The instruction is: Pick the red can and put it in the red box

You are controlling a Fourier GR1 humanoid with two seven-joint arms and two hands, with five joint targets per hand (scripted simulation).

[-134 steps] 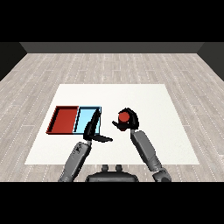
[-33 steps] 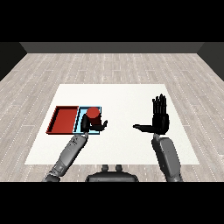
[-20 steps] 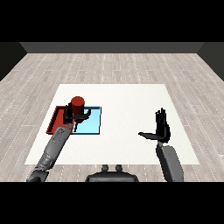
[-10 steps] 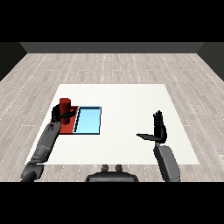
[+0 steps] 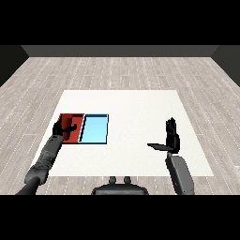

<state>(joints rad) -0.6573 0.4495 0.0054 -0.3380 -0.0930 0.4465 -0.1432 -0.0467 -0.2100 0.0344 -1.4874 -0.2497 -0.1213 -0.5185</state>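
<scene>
Heads up, your red can (image 5: 68, 123) is tough to pick out here. It's the same red as the red tray (image 5: 75, 138) it sits in, so it mostly reads as a red patch between the fingers and thumb of the left hand (image 5: 60, 126). I can't tell whether its base touches the tray floor. That hand is curled round the can, over at about 9 o'clock on the table.

The light blue tray (image 5: 95, 129) sits touching the red one, on its 3 o'clock side.

Your right hand (image 5: 172, 138) is well apart from all that, down around 4 o'clock. Its fingers are straight and pointing up, its thumb sticks out toward the trays, and it's holding nothing.

The white table (image 5: 140, 105) is plain and matte. Around it you've got a grey wood-plank floor (image 5: 117, 70), with a dark wall (image 5: 117, 50) at 12 o'clock.
</scene>
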